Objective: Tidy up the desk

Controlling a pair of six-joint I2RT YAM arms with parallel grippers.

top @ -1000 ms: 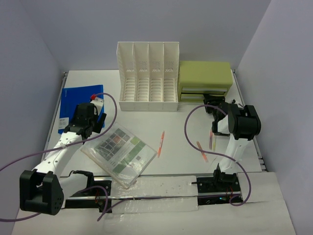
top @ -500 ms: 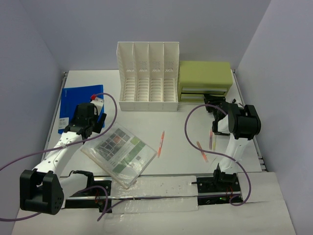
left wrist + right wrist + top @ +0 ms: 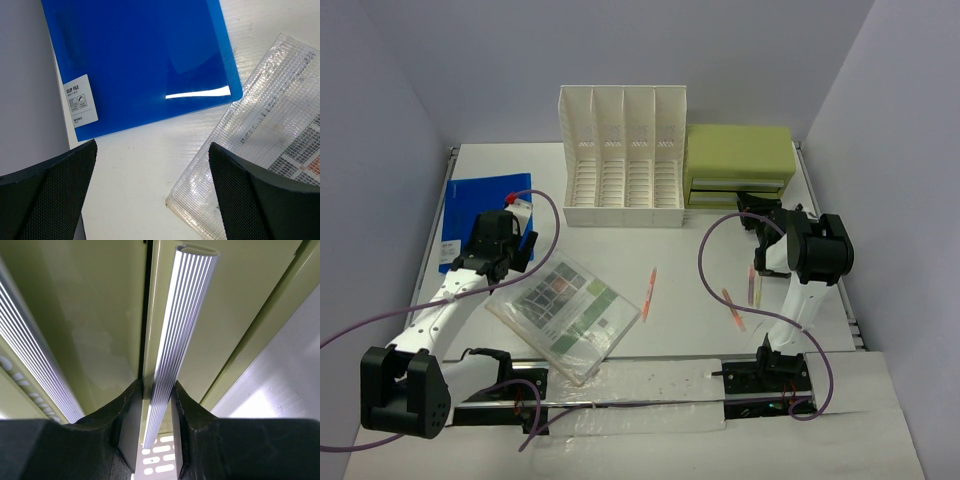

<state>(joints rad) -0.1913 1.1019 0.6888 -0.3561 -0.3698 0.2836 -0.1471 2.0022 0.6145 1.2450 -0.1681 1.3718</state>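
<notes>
The large flat white rectangular tabletop (image 3: 690, 260) fills the workspace beneath both arms and carries everything. The left claw (image 3: 152, 147) hangs released, its mesh-faced fingers (image 3: 55, 185) spread wide, above a bare patch of tabletop (image 3: 140, 165). That patch lies between the glossy blue plastic clip file (image 3: 140, 55) on the far left and the clear mesh zip pouch (image 3: 270, 145) of printed sheets. At the far right, the right claw (image 3: 155, 390) is clenched on the ribbed silver handle (image 3: 180, 330) of the olive-green drawer box (image 3: 738, 160). The box stands on the tabletop's back edge, just beside the white slotted file rack (image 3: 623, 155). In the top view the right claw (image 3: 752, 205) sits at the box's lower front, above the tabletop surface.
</notes>
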